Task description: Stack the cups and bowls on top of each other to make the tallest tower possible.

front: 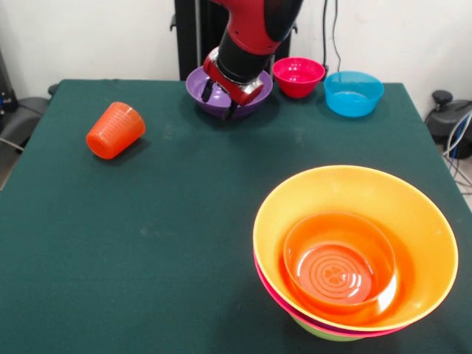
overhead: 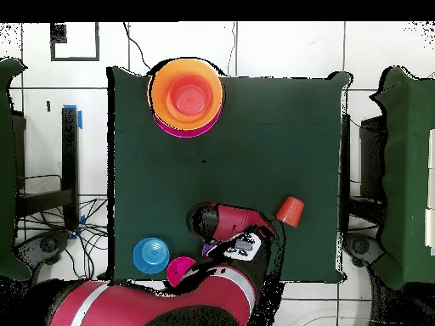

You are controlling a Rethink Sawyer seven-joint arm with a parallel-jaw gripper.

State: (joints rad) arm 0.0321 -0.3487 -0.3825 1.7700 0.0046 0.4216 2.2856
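The gripper sits in the purple bowl at the table's far edge; its fingers are open and do not pinch the rim. A thin-rim hold could slip in transit to the tower. The cup lies tipped and may roll.

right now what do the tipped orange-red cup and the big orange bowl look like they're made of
The cup looks like translucent plastic: light glows through its wall, and faint ribs ring it. The big orange bowl also looks plastic, glossy, with bright highlights along its smooth rim. The table looks covered in matte dark green cloth, though that is less certain.
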